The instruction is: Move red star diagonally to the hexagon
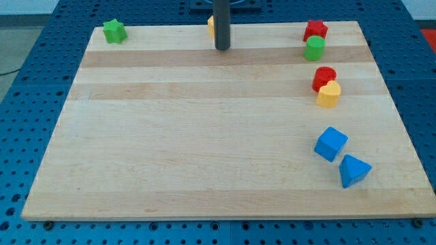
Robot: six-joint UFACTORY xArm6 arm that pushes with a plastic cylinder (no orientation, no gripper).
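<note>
The red star [315, 29] lies near the view's top right corner of the wooden board [191, 150]. A green block [314, 48], round or hexagonal, touches it just below. My tip [222, 47] rests on the board at the top middle, far to the left of the red star. A yellow block [211, 26] sits right behind the rod, mostly hidden; its shape cannot be made out.
A green star [114, 30] lies at the top left. A red round block [324, 77] and a yellow heart [328, 94] touch at the right. A blue cube [331, 143] and a blue triangle [353, 170] lie at the lower right.
</note>
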